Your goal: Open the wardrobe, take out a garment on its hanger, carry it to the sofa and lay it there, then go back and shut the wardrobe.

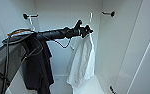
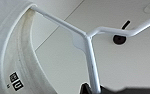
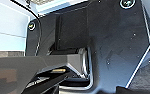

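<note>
The wardrobe [image 1: 121, 50] stands open, its white interior walls bare but for black pegs; one peg [image 1: 28, 16] sits on the left wall, another peg [image 1: 109, 13] on the right. The left arm [image 1: 53, 34] reaches from the picture's left across the opening, and the left gripper [image 1: 87, 30] is at the top of the white T-shirt [image 1: 82, 62], which hangs limp inside the wardrobe toward its right wall, the hem close to the wardrobe floor. In the left wrist view the white hanger [image 2: 87, 42] shows close up; one shoulder bar runs down between the dark fingers [image 2: 85, 89], which pinch it near the point where the two shoulder bars meet; the other bar runs into the neck of the T-shirt, where a small black label [image 2: 16, 81] is sewn inside the collar. The hook [image 1: 91, 17] rises just above the gripper in the head view. A black T-shirt [image 1: 38, 65] hangs to the left, partly behind the arm, with cables looping in front of it. The right gripper's fingers are fully open.
</note>
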### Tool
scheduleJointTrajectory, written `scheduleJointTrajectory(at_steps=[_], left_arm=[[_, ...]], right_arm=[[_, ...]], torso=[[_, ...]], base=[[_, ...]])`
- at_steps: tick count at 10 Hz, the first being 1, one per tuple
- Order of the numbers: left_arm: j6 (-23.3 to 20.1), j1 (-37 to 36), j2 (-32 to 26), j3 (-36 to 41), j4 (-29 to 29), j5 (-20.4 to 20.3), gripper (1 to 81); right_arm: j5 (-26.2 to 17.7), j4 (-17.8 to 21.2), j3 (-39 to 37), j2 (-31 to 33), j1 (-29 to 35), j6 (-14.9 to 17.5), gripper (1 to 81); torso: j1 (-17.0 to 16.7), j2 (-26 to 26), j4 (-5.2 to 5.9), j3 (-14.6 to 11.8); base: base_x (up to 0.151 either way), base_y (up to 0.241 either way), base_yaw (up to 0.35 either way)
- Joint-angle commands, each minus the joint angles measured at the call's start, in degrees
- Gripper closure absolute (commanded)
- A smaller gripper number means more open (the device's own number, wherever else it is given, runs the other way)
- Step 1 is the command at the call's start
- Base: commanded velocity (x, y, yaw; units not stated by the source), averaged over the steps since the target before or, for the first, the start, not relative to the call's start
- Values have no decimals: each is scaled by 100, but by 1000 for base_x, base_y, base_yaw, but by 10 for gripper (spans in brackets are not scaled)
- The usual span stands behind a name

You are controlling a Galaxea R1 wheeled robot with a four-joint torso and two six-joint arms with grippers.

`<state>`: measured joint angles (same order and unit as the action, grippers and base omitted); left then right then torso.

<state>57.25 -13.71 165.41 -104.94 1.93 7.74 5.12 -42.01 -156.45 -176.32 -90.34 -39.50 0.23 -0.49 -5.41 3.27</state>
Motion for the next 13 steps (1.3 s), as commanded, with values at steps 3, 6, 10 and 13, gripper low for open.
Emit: scheduleJointTrajectory(at_steps=[3, 6, 10, 13], left_arm=[[-117, -866, -279, 1201, 220, -570, 811], [-108, -496, -852, 1977, 150, -985, 811], [-109, -206, -1624, 2776, 141, -1170, 811], [-117, -206, -1529, 2777, 89, -1126, 811]], right_arm=[[-196, -44, 55, -20, 205, -5, 10], [-143, -44, 55, -2, 196, -5, 10], [-134, -53, 55, -11, 187, 3, 10], [-73, -53, 63, -11, 179, 21, 10]], torso=[[0, 0, 0, 0], [0, 0, 0, 0], [0, 0, 0, 0], [0, 0, 0, -319]], base=[[0, 0, 0], [0, 0, 0], [0, 0, 0], [0, 0, 0]])
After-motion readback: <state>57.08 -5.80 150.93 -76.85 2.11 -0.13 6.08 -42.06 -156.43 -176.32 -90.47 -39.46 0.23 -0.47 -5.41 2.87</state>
